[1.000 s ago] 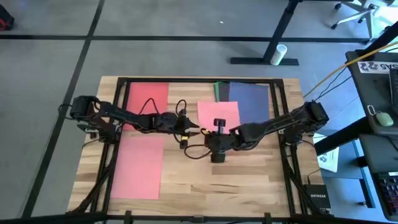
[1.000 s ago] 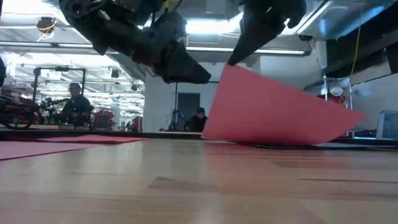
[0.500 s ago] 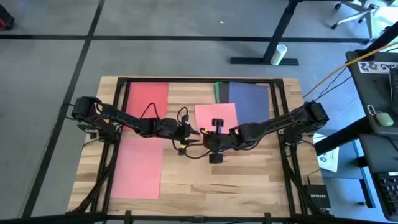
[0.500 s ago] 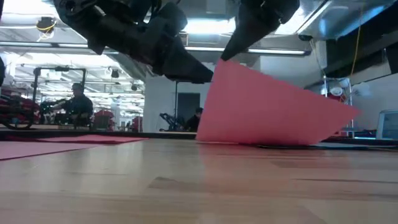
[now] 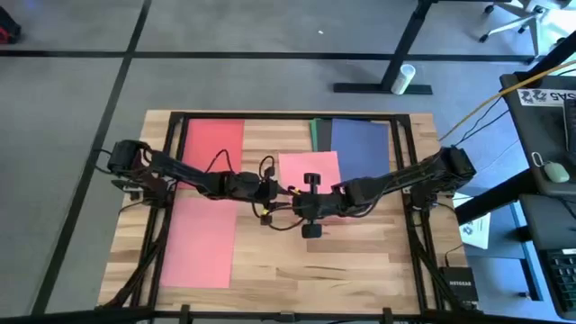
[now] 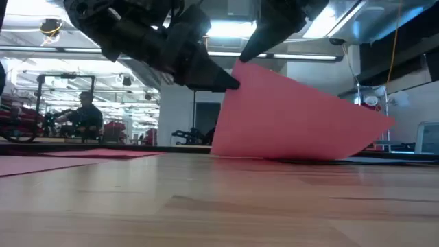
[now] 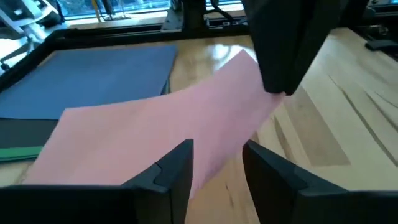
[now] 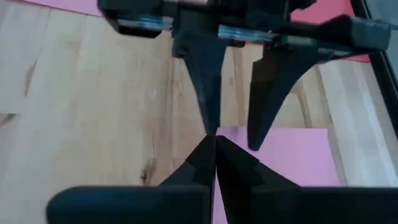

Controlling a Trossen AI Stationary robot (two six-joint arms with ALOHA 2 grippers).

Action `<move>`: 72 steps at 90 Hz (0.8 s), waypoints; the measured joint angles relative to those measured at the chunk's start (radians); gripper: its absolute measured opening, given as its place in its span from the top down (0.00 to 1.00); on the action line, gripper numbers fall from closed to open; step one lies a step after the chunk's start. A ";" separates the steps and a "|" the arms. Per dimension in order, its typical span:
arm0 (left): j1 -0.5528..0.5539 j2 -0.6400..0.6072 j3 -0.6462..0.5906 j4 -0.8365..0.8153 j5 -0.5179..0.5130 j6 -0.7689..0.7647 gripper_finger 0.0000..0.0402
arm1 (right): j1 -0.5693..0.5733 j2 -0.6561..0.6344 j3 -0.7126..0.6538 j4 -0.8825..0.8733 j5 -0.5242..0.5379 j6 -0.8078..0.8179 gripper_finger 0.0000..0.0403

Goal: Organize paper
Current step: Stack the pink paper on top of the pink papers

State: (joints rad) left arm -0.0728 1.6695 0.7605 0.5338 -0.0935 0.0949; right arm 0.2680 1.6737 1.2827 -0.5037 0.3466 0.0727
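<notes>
A pink sheet of paper (image 5: 310,168) is tilted up at mid-table, its near left corner (image 6: 236,65) raised. My right gripper (image 5: 304,193) is shut on it. My left gripper (image 5: 284,191) is open right beside that corner, and its two fingers (image 7: 180,163) stand on either side of the sheet's raised edge. Two red sheets (image 5: 213,141) (image 5: 200,241) lie flat at the left. A blue sheet (image 5: 362,144) lies at the far right over a dark grey sheet and a green one (image 5: 313,133). My right gripper pinches the pink sheet at its raised near left corner (image 7: 252,62) between its two shut fingers, coming from above. That corner is lifted clear, and the sheet slopes down to its far right part (image 6: 329,154), which rests on the table. Whether my left gripper touches the sheet, I cannot tell.
Bare wood (image 5: 342,256) lies near the table's front edge. A black frame rail (image 5: 409,180) runs round the table. A white printed sheet (image 5: 475,229) lies off the table at the right. People (image 6: 82,113) sit in the room beyond.
My right gripper has carried the pink sheet's raised corner toward the table's left and a little up, so the sheet stands steeper. My left gripper has moved toward the table's right until its open fingers reach that raised corner.
</notes>
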 joint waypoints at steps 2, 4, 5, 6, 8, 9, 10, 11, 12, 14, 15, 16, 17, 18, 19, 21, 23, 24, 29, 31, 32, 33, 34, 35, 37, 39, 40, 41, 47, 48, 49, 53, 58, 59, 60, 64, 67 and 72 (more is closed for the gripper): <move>-0.003 0.010 0.006 -0.001 0.000 0.006 0.72 | 0.000 0.000 0.000 0.000 0.000 0.000 1.00; -0.005 0.016 0.012 -0.002 0.000 0.013 0.73 | 0.000 0.000 0.000 0.000 0.000 0.000 1.00; -0.005 0.019 0.015 -0.003 0.000 0.015 0.74 | 0.000 0.000 0.000 0.002 0.000 0.000 1.00; -0.006 0.022 0.017 -0.003 0.000 0.017 0.74 | 0.000 0.000 0.000 0.002 0.000 0.000 1.00; -0.007 0.029 0.022 -0.003 0.000 0.018 0.75 | 0.000 0.000 0.000 0.002 0.000 0.000 1.00; -0.007 0.033 0.024 -0.003 0.000 0.018 0.76 | 0.000 0.000 0.000 0.001 0.000 0.000 1.00; -0.008 0.035 0.026 -0.003 0.000 0.018 0.77 | 0.000 0.000 0.000 0.000 0.000 0.000 1.00; -0.008 0.037 0.028 -0.003 0.001 0.018 0.77 | 0.000 0.000 0.000 -0.001 0.000 0.000 1.00; -0.009 0.039 0.029 -0.003 0.001 0.018 0.78 | 0.000 0.000 0.000 -0.001 0.000 0.000 1.00; -0.009 0.043 0.032 -0.005 0.001 0.018 0.79 | 0.000 0.000 0.000 0.000 0.000 0.000 1.00; -0.009 0.044 0.033 -0.006 0.001 0.018 0.80 | 0.000 0.000 0.000 -0.001 0.000 0.000 1.00; -0.009 0.044 0.034 -0.006 0.001 0.018 0.81 | 0.000 0.000 0.000 -0.002 0.000 0.000 1.00; -0.009 0.045 0.035 -0.008 0.001 0.018 0.82 | 0.000 0.000 0.000 -0.003 0.000 0.000 1.00; -0.009 0.045 0.036 -0.011 0.001 0.018 0.83 | 0.000 0.000 0.000 -0.003 0.000 0.000 1.00; -0.009 0.045 0.037 -0.016 0.001 0.018 0.84 | 0.000 0.000 0.000 -0.003 0.000 -0.001 1.00; -0.009 0.045 0.039 -0.028 0.001 0.018 0.85 | 0.000 0.000 0.000 -0.001 0.000 -0.001 1.00; -0.008 0.045 0.041 -0.041 0.001 0.017 0.87 | 0.000 0.000 0.000 0.000 0.000 -0.001 1.00; -0.008 0.045 0.041 -0.045 0.001 0.017 0.88 | 0.000 0.000 0.000 0.000 0.000 -0.001 1.00; -0.008 0.045 0.042 -0.060 0.001 0.010 0.93 | 0.000 0.000 0.000 -0.001 0.000 -0.003 1.00; -0.008 0.045 0.042 -0.065 0.000 0.007 0.95 | 0.000 0.000 0.000 -0.001 0.000 -0.003 1.00; -0.008 0.045 0.042 -0.066 0.001 0.004 0.95 | 0.000 0.000 0.000 -0.001 0.000 -0.003 1.00; -0.009 0.045 0.042 -0.066 0.001 0.001 0.96 | 0.000 0.000 0.000 -0.001 0.000 -0.003 1.00; -0.009 0.045 0.042 -0.066 0.000 -0.001 0.97 | 0.000 0.000 0.000 -0.002 0.000 -0.003 1.00; -0.010 0.045 0.042 -0.066 0.000 -0.001 0.98 | 0.000 0.000 0.000 -0.002 0.000 -0.003 1.00; -0.011 0.045 0.042 -0.069 0.001 -0.002 0.98 | 0.000 0.000 0.000 -0.001 0.000 -0.003 1.00; -0.013 0.045 0.042 -0.071 0.001 -0.002 0.99 | 0.000 0.000 0.000 -0.001 0.000 -0.003 1.00; -0.013 0.045 0.042 -0.072 0.001 -0.002 0.99 | 0.000 0.000 0.000 -0.001 0.000 -0.003 1.00; -0.014 0.045 0.042 -0.073 0.001 -0.002 0.99 | 0.000 0.000 0.000 -0.001 0.000 -0.003 1.00; -0.020 0.045 0.042 -0.084 0.001 -0.005 0.99 | 0.000 0.000 0.000 -0.001 0.000 -0.003 1.00; -0.020 0.045 0.042 -0.085 0.001 -0.006 0.99 | 0.000 0.000 0.000 -0.001 0.000 -0.003 1.00; -0.020 0.045 0.042 -0.085 0.001 -0.007 0.99 | 0.000 0.000 0.000 -0.001 0.000 -0.003 1.00; -0.022 0.045 0.042 -0.084 0.001 -0.008 1.00 | 0.000 0.000 0.000 -0.002 0.000 -0.004 1.00; -0.026 0.045 0.042 -0.083 0.001 -0.008 1.00 | 0.000 0.000 0.000 -0.002 0.000 -0.007 1.00; -0.026 0.045 0.042 -0.083 0.001 -0.008 1.00 | 0.000 0.000 0.000 -0.002 0.000 -0.008 1.00; -0.026 0.045 0.042 -0.084 0.001 -0.008 1.00 | 0.000 0.000 0.000 -0.002 0.000 -0.009 1.00; -0.026 0.045 0.042 -0.085 0.001 -0.007 1.00 | 0.000 0.000 0.000 -0.002 0.000 -0.011 1.00; -0.026 0.045 0.042 -0.085 0.001 -0.008 1.00 | 0.000 0.000 0.000 -0.002 0.000 -0.011 1.00; -0.026 0.045 0.042 -0.086 0.001 -0.013 1.00 | 0.000 0.000 0.000 -0.002 0.000 -0.011 1.00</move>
State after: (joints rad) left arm -0.0986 1.7145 0.8024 0.4475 -0.0929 0.0822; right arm 0.2680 1.6737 1.2827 -0.5061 0.3466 0.0619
